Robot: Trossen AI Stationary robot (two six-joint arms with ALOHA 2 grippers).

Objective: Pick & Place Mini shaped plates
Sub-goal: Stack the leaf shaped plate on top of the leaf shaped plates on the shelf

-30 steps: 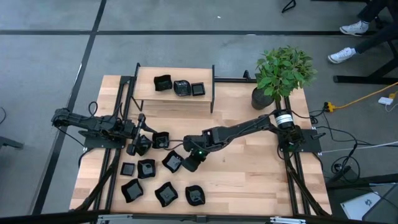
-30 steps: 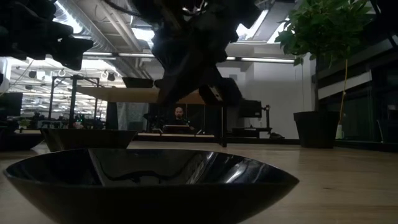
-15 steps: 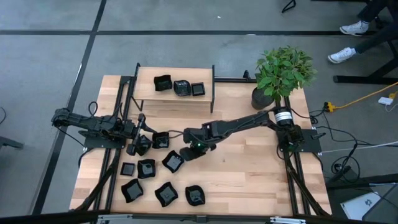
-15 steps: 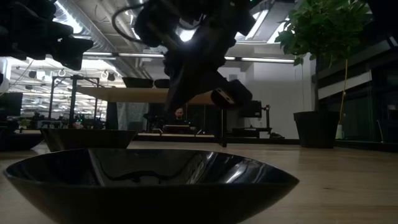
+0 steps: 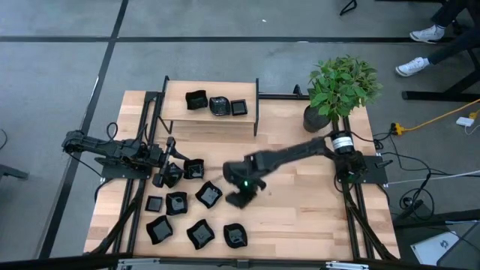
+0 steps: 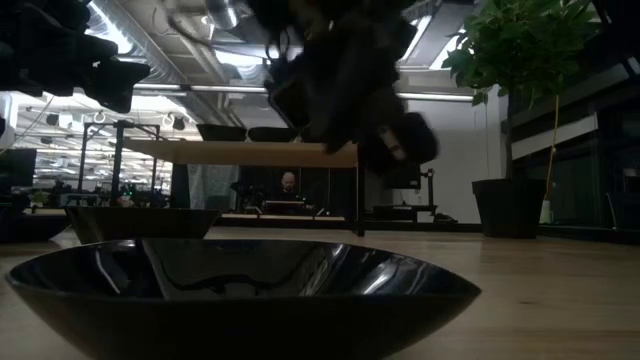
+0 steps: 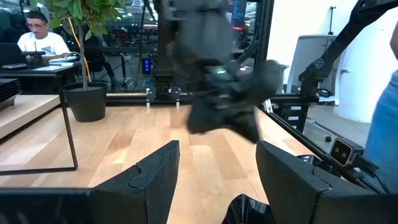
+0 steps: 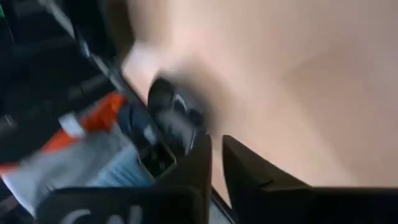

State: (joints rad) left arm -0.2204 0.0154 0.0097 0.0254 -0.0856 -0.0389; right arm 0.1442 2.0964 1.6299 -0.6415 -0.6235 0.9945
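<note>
Several mini shaped plates, glossy and black, lie on the wooden table's near left part, among them one (image 5: 208, 195) and one (image 5: 235, 236); the nearest fills the low view (image 6: 240, 290). Three more (image 5: 219, 105) sit on the raised shelf at the far side. My right gripper (image 5: 240, 198) hangs blurred above the table just right of that cluster. Its fingers (image 8: 186, 168) stand a narrow gap apart and nothing shows between them. My left gripper (image 7: 217, 180) waits open and level at the table's left, beside a plate (image 5: 193, 169).
A potted plant (image 5: 341, 90) stands at the table's far right corner. The shelf (image 5: 212, 120) rises on thin legs at the far side. Bare wood (image 5: 300, 217) lies to the right of the plates. A person sits at a desk beyond the table (image 7: 40, 40).
My right gripper has swung about over the table's middle. It went first a little toward the far edge, then back toward the near edge and the right. It has also turned at the wrist and tipped farther down. The plates on the table lie where they were.
</note>
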